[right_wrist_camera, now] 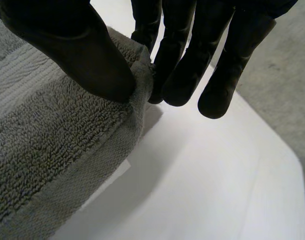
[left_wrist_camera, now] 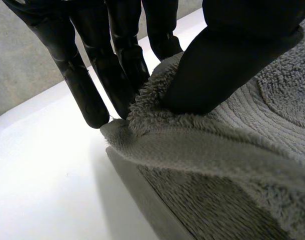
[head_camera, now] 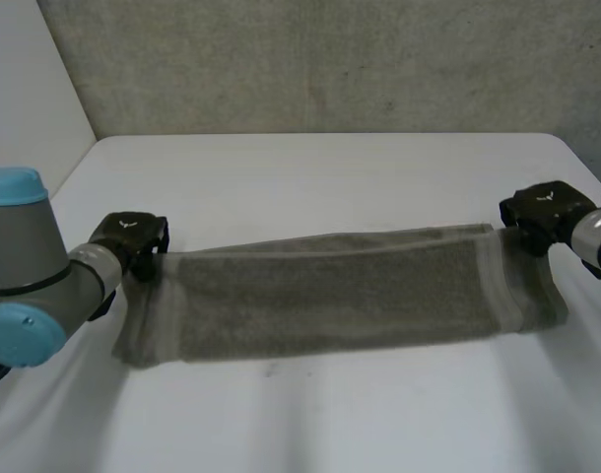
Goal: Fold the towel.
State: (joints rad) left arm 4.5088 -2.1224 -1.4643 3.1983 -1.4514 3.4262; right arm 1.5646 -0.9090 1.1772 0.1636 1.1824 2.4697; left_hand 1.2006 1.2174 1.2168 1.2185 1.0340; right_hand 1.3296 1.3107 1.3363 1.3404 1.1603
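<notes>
Head view: a grey towel (head_camera: pixel 330 296) lies stretched in a long band across the white table (head_camera: pixel 310 177). The left hand (head_camera: pixel 131 236) is at the towel's far left corner and the right hand (head_camera: pixel 542 212) at its far right corner. A grey wall (head_camera: pixel 330 59) stands beyond the towel, behind the table.

Left wrist view: the left hand (left_wrist_camera: pixel 232 55) pinches the towel (left_wrist_camera: pixel 232 145) at that corner. The thumb presses on top and the fingers (left_wrist_camera: pixel 82 85) stand straight against the towel's edge. The corner is raised off the table (left_wrist_camera: pixel 42 190).

Right wrist view: the right hand (right_wrist_camera: pixel 82 55) pinches its corner of the towel (right_wrist_camera: pixel 47 140). The thumb is on the pile, the fingers (right_wrist_camera: pixel 187 65) are just beyond the edge, and the nearest finger touches it. The table (right_wrist_camera: pixel 202 190) lies bare beside the towel.
</notes>
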